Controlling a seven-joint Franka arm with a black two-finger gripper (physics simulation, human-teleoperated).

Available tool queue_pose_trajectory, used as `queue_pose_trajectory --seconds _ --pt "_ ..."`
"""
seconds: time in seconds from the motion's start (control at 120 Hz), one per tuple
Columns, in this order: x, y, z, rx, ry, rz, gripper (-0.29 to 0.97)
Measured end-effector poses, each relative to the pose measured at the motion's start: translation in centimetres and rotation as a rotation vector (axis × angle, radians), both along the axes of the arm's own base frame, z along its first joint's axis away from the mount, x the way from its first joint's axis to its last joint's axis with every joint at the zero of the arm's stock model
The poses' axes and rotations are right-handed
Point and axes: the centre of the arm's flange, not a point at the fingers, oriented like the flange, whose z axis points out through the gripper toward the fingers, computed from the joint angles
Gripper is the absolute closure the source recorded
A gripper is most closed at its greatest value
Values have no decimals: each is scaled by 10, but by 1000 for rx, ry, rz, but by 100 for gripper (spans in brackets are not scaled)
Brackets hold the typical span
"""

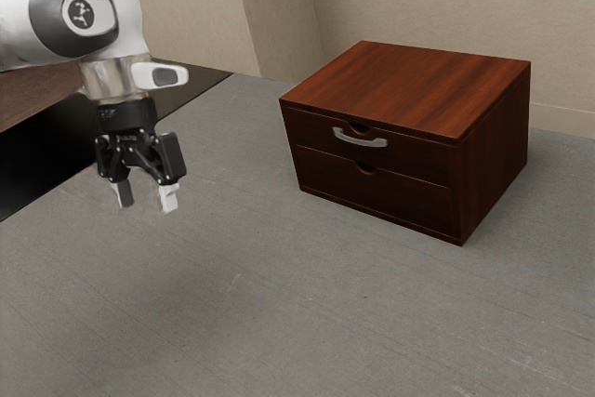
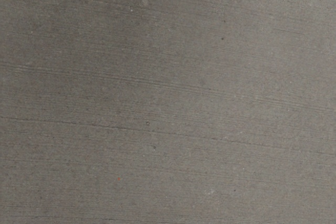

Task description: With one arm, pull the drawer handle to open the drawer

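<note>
Jaws are being held wide apart with nothing between them, pointing down above the grey table [image 1: 279,313] at the exterior view's left. The arm [image 1: 70,16] is being seen at the upper left. The dark wooden cabinet [image 1: 418,90] is standing on the table at the exterior view's right, well apart from the jaws. Its upper drawer [image 1: 409,151] is sitting flush with the cabinet front, shut. The silver handle [image 1: 361,139] on it is being left untouched. A lower drawer [image 1: 381,188] is sitting just beneath, also flush. In the wrist view, bare table [image 2: 168,98] is being shown beneath the jaws.
</note>
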Motion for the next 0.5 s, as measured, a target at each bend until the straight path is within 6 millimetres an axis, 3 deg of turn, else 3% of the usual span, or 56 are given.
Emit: queue_pose_trajectory --seconds 0.225,0.258,0.275,0.308,0.342,0.408,0.5 --pt "18 3 10 28 -154 -39 0" --pt "16 2 22 37 -189 -53 0" --pt "10 -1 40 50 -231 -71 0" --pt "-6 -12 85 102 -345 -144 0" --pt "-13 -23 111 154 -424 -240 0" --pt "3 -57 119 229 -480 -491 0" --pt "22 -141 130 165 -609 -819 0"
